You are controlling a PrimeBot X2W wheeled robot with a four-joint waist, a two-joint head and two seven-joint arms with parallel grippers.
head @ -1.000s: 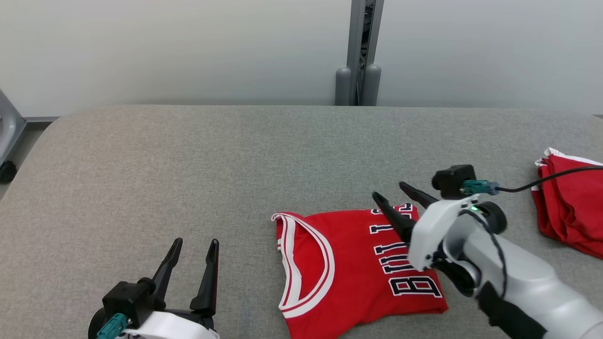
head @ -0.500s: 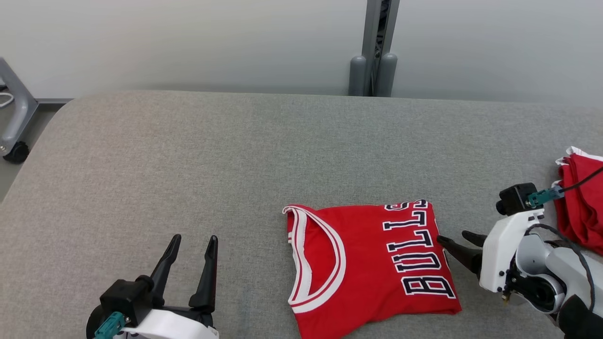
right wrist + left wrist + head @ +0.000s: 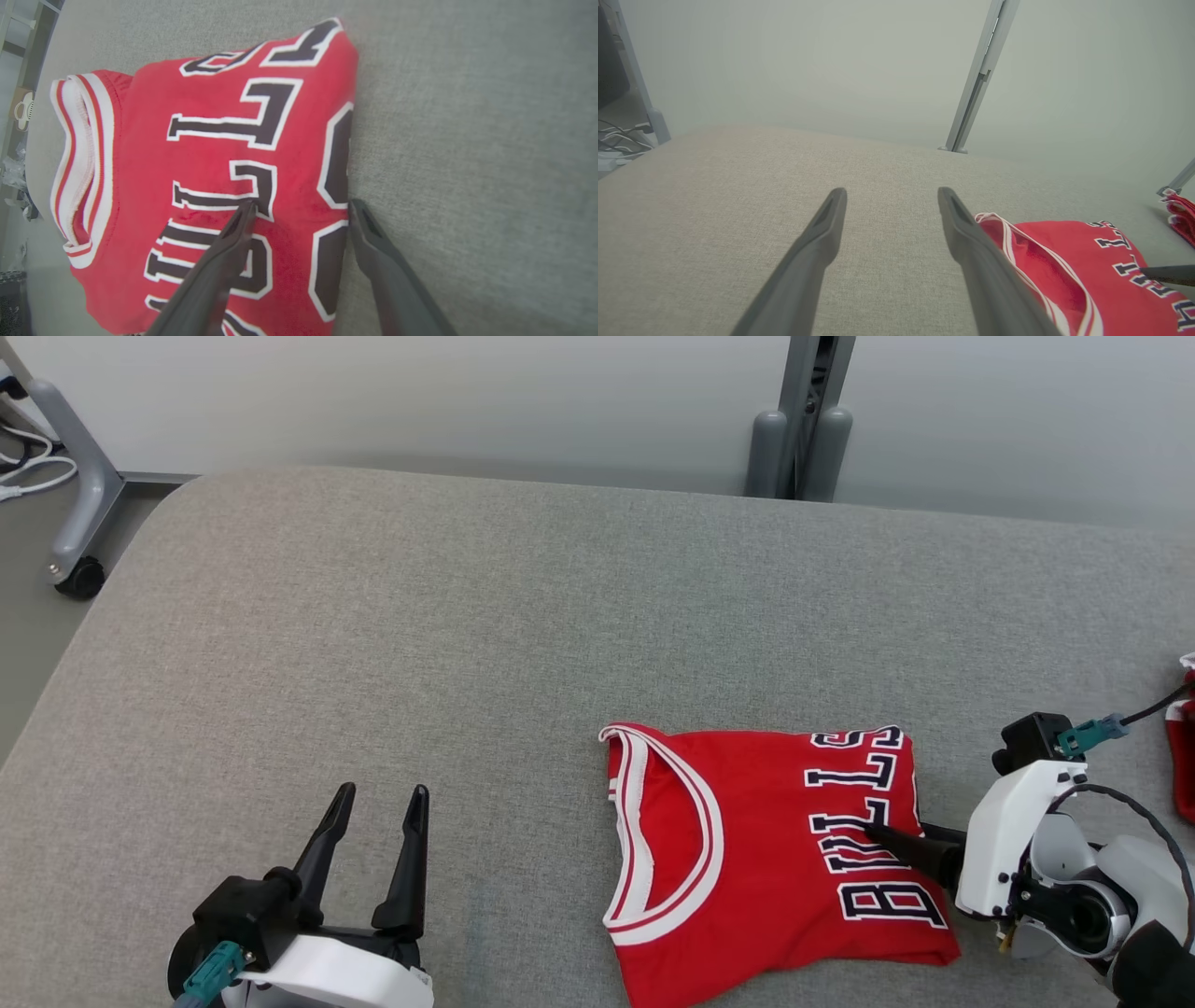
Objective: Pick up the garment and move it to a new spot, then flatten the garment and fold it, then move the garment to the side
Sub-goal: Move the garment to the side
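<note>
1. Neatly folded, the red jersey (image 3: pixel 775 849) lies flat on the grey table (image 3: pixel 373 616), on the robot's side and right of centre, with the collar to the left and the lettering to the right.
2. Right gripper (image 3: pixel 302 205): jaws apart, gripping nothing. One finger lies over the lettering; the other sits just off the jersey's right edge, above the table.
3. Left gripper (image 3: pixel 383 793): fingers parted and empty, well apart from the jersey at the near left.
4. More red cloth (image 3: pixel 1181 747) shows at the far right.
</note>
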